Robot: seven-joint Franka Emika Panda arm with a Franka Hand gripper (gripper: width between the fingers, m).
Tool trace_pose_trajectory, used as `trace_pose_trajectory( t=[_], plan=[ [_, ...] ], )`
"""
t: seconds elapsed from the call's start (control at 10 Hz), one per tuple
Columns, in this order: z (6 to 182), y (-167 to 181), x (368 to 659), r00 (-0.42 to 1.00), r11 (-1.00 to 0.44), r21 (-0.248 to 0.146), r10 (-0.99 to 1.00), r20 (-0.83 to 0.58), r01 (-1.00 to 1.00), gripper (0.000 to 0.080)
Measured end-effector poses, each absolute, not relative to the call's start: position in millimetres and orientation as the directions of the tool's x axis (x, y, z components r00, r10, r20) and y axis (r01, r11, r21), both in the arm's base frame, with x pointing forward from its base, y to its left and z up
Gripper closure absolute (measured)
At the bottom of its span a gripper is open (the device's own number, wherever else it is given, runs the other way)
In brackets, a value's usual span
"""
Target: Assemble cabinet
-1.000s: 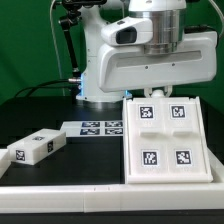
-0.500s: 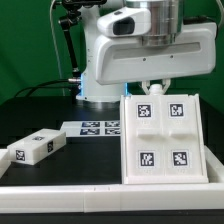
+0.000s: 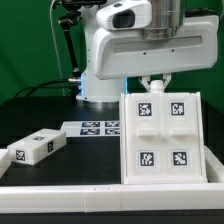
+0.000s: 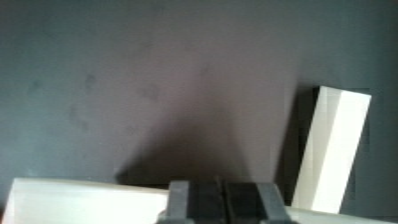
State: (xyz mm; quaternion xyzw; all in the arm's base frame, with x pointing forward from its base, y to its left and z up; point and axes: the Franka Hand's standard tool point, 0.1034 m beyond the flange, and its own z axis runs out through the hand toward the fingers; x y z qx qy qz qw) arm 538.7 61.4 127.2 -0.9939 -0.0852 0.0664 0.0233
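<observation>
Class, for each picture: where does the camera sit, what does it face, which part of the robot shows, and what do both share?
Exterior view: stands off the robot, faces the cabinet and table; arm and gripper show.
Wrist view: on the wrist, looking down at the table; shut gripper shows.
Shared: gripper, table.

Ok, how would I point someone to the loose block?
Start at the cabinet, the big white box with four tags on the exterior view's right. Toward that view's left lies the flat marker board; further on, alone on the dark table, lies the block. It is the only small, long, raised piece.
</observation>
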Motion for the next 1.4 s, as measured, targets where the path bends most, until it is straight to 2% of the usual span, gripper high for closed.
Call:
trace_pose_trajectory(
  t=[0.7,0.9,1.0,1.1,1.2,1.3,1.4],
  plan=[
    [137.2,61.1,543.2,0.972,-0.981,-0.060,0.192,-0.136,0.186,0.0797],
    [132.7,65.3,538.6,0.972,-0.982,-0.059,0.188,-0.140,0.182,0.0797],
    [132.7,64.7,538.8,0.972,-0.982,-0.059,0.188,-0.139,0.181,0.0709],
    [132.6,64.7,538.7,0.972,-0.982,-0.059,0.188,-0.140,0.181,0.0525],
    [132.3,64.8,538.6,0.972,-0.982,-0.059,0.188,-0.140,0.181,0.0389],
    [132.1,64.8,538.4,0.972,-0.982,-0.059,0.188,-0.141,0.181,0.0389],
    [131.3,64.3,535.4,0.974,-0.984,-0.054,0.174,-0.144,0.168,0.0207]
  ],
)
